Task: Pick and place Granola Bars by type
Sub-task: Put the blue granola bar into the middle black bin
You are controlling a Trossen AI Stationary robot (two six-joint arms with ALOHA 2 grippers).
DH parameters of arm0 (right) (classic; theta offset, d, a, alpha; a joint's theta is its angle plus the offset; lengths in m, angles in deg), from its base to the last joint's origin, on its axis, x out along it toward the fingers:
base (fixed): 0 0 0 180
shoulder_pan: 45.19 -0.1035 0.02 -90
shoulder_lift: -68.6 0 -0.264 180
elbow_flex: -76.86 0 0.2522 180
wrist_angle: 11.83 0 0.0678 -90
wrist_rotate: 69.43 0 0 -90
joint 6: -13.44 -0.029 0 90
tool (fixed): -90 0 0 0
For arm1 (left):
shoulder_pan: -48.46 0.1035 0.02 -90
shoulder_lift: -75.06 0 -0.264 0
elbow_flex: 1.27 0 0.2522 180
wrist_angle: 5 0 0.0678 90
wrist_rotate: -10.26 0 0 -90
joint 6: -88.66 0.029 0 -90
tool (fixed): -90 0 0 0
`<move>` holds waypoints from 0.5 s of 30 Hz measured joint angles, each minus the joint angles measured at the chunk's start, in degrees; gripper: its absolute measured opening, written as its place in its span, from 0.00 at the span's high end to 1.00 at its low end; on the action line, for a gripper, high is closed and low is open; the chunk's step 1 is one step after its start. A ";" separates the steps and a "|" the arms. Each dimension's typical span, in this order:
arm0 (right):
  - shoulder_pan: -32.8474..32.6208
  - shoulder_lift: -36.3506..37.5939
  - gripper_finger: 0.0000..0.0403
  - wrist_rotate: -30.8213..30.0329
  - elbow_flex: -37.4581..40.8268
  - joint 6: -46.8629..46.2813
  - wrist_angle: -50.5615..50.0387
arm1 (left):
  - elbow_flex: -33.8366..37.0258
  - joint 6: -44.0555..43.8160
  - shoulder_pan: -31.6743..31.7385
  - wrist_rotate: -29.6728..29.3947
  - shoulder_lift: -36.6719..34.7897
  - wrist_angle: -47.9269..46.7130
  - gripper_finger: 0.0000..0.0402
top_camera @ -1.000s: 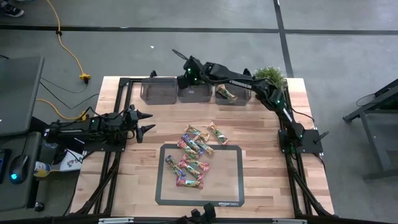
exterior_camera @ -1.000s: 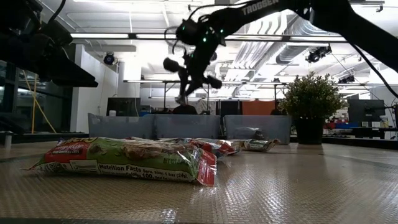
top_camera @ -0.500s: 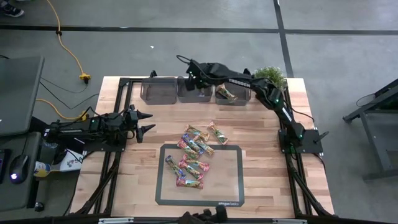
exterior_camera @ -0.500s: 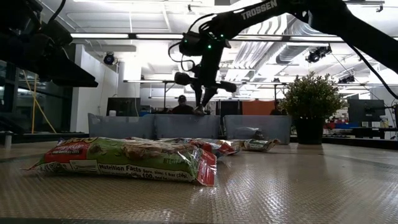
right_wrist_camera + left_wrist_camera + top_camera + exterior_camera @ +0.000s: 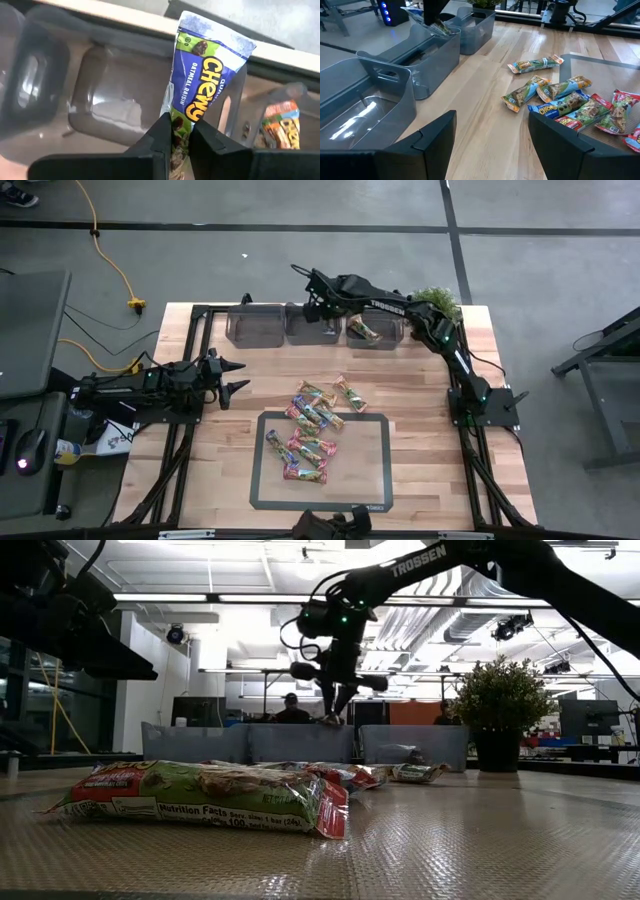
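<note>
My right gripper [image 5: 320, 305] is shut on a blue-and-green granola bar [image 5: 205, 95] over the middle grey bin [image 5: 312, 327] at the table's far edge. It also shows in the low view [image 5: 335, 712]. The right bin [image 5: 378, 332] holds a green-tan bar [image 5: 365, 330]. The left bin [image 5: 255, 326] looks bare. Several bars, red-pink, green-tan and blue, lie in a loose pile [image 5: 312, 430] on the table's middle and on the mat. My left gripper [image 5: 235, 376] is open and empty at the table's left side, its fingers pointing toward the pile [image 5: 570, 100]. My right gripper pinches one end of the bar [image 5: 176, 131] between its two fingers. The fingers point down from above, in line with the bar's length. The rest of the bar sticks out beyond the fingertips and hangs over the middle bin's opening, clear of the table.
A dark-framed mat [image 5: 370, 480] lies at the near middle of the table. A potted plant [image 5: 436, 302] stands at the far right corner beside the bins. Bare wood lies between the pile and the bins.
My right gripper has moved toward the table's right edge along the row of bins, from near the left bin's side to over the middle bin, and has come down a little. It has stayed shut on the bar.
</note>
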 joint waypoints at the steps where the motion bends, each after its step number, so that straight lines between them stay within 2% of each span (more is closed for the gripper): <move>1: -0.06 0.00 0.91 0.21 0.00 0.37 -0.57 | 0.00 -0.01 0.01 0.00 0.01 0.00 0.40; 15: -0.28 0.00 0.91 4.46 0.00 1.53 -2.34 | 0.00 0.01 0.00 0.00 -0.01 -0.01 0.40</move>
